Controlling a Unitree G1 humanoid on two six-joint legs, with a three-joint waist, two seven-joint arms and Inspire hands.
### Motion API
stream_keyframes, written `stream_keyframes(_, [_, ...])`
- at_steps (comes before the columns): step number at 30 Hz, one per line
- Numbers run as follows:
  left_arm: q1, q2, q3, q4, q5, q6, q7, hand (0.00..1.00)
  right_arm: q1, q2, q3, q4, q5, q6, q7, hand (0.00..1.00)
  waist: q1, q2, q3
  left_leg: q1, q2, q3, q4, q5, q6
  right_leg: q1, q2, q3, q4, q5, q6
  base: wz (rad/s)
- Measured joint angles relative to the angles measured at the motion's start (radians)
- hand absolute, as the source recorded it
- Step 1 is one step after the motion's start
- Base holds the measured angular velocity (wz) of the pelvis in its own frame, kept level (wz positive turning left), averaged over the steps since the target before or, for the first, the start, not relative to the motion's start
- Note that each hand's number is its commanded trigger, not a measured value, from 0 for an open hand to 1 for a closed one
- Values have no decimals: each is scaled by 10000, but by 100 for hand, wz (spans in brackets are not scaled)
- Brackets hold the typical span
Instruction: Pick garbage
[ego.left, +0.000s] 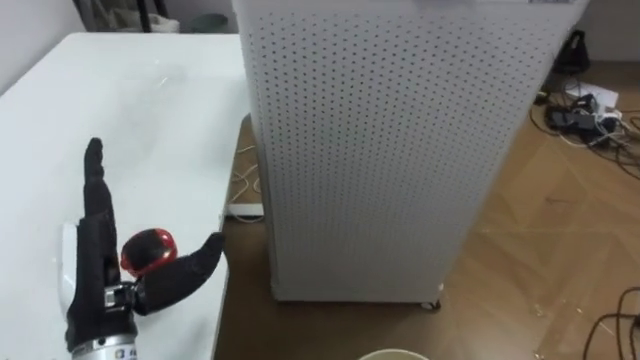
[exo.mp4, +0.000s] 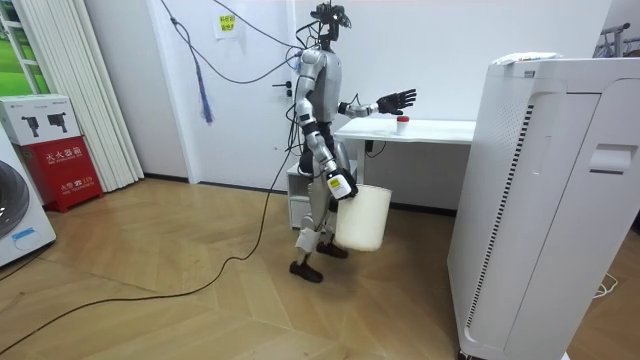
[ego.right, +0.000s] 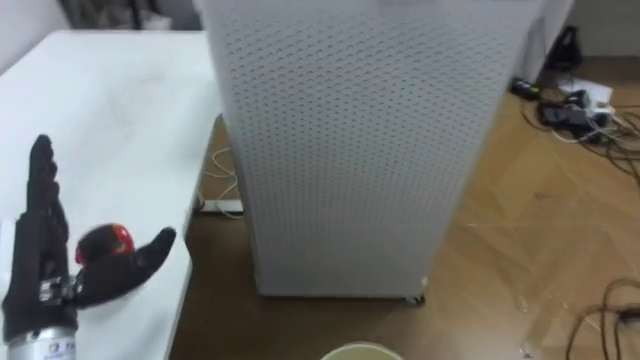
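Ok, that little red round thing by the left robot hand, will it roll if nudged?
Likely not: the red round object is the lid of a small white tub standing upright on a smooth white table, so a nudge may slide or tip it. It looks small beside the open left robot hand, so it is probably light.

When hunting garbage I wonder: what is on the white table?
A small red object by the open left hand's thumb; the white table beneath that hand is otherwise bare.

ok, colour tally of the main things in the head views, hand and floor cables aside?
Red: 1, small object
White: 3, table, perforated unit, bucket
Total: 4
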Motion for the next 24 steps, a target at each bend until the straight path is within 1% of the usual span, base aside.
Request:
stream_keyframes(1, [16,3,23,-1,27,0,3,0,-7,1,2,-16,-39,-1,62,100,-1,1,-4,66,-52,-73,-92,-2,0,141,-20,-105,-169,20,-20,0])
stream_keyframes(2, [16,2,45,-3,175,0,4,0,-36,4,6,-34,-62,-1,154,100,-6,57,23,176,-100,-202,-231,-2,1,307,-27,-207,-381,57,-26,12])
stream_keyframes(3, [29,3,47,-7,224,-2,8,0,-19,13,11,-33,-75,-1,277,100,-30,98,6,235,-103,-241,-335,-2,1,347,-21,-265,-438,76,-33,10])
stream_keyframes(4, [35,3,62,-7,281,-2,27,0,-16,17,16,-22,-83,-1,317,100,-15,112,14,268,-99,-247,-368,-1,1,363,-13,-269,-441,76,-33,5])
stream_keyframes(7, [165,3,157,-9,395,-8,191,0,18,24,14,2,-115,0,485,100,-3,115,16,436,-86,-328,-535,15,-37,470,15,-474,-441,77,-37,1])
stream_keyframes(8, [174,3,224,-9,396,-7,190,0,5,19,14,3,-107,0,562,100,22,104,20,436,-82,-385,-557,28,-62,467,17,-673,-441,85,-50,6])
stream_keyframes(11, [176,3,314,-8,395,-8,197,0,17,14,14,90,-92,1,666,100,18,71,24,436,-81,-499,-596,50,-95,477,19,-945,-438,92,-61,8])
stream_keyframes(13, [180,3,313,-8,395,-8,211,0,14,14,21,127,-88,1,733,100,59,58,29,436,-78,-520,-608,51,-97,475,20,-1010,-439,92,-61,3])
stream_keyframes(15, [186,3,312,-8,395,-11,347,0,-1,14,113,193,-89,1,738,100,82,27,47,436,-76,-532,-618,49,-100,472,9,-1233,-440,93,-64,0])
stream_keyframes(19, [187,4,312,-4,396,-11,580,0,-21,33,224,389,-91,2,764,100,174,-32,80,424,-77,-549,-636,43,-108,465,2,-1361,-451,94,-65,1])
stream_keyframes(23, [203,5,313,46,396,-10,600,0,4,36,223,569,-92,13,816,100,243,-89,106,360,-89,-685,-603,44,-110,471,-17,-1794,-452,98,-71,10])
stream_keyframes(24, [228,4,303,65,391,-9,600,0,1,37,223,569,-83,15,817,100,260,-109,107,360,-93,-707,-604,44,-113,480,-15,-1803,-454,98,-70,7])
